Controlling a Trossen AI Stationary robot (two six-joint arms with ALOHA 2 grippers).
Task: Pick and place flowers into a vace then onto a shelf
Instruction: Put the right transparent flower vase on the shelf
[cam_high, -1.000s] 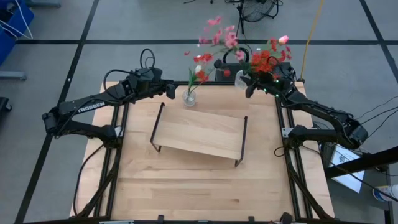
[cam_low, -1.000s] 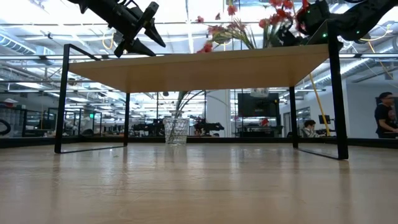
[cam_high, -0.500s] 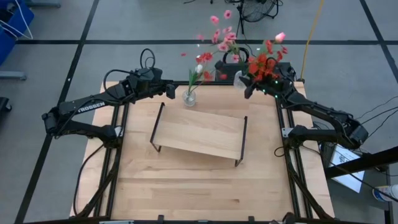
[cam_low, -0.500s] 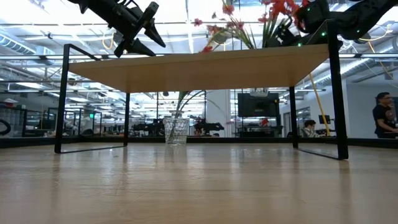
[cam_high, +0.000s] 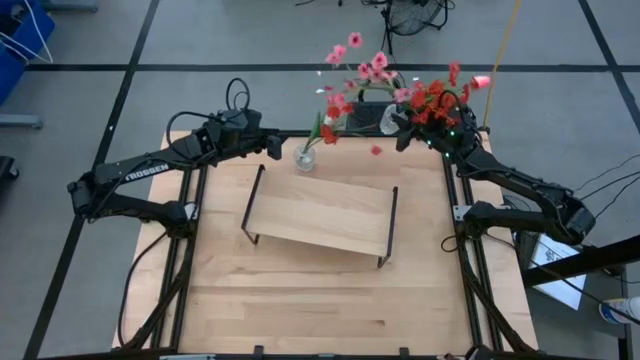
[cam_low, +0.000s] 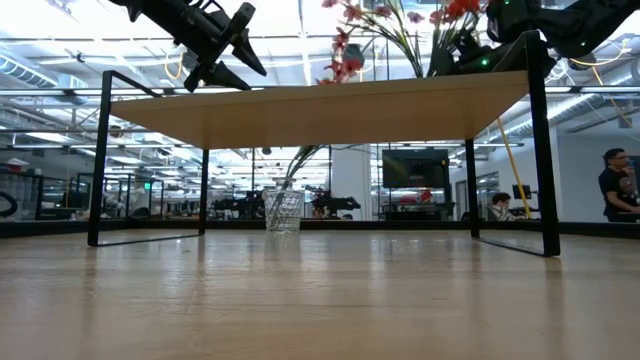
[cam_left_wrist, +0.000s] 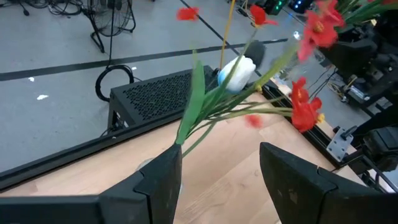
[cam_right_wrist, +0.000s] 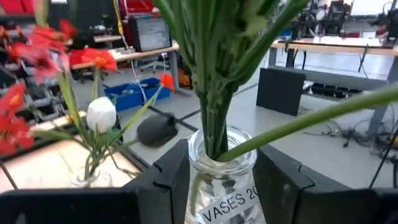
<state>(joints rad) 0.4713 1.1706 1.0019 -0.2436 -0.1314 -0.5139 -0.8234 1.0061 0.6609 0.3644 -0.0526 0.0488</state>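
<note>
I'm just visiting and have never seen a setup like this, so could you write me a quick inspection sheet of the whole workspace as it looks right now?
Surface: light wooden tabletop, bare in front.
Job's things: low light-wood shelf on thin black frames at centre, nothing on it; small clear glass vase behind it holding a white tulip bud and red blossoms; second clear glass vase with a printed label, full of red and pink flowers.
Clutter: black mesh-topped box at the back edge; fan on the floor behind; papers and a white tub off the right side.
Grippers: right gripper, jaws shut on the labelled vase, lifted at the far right corner; left gripper, jaws open, beside the small vase.
Cables: black loops on the floor.
Surroundings: person far behind.
</note>
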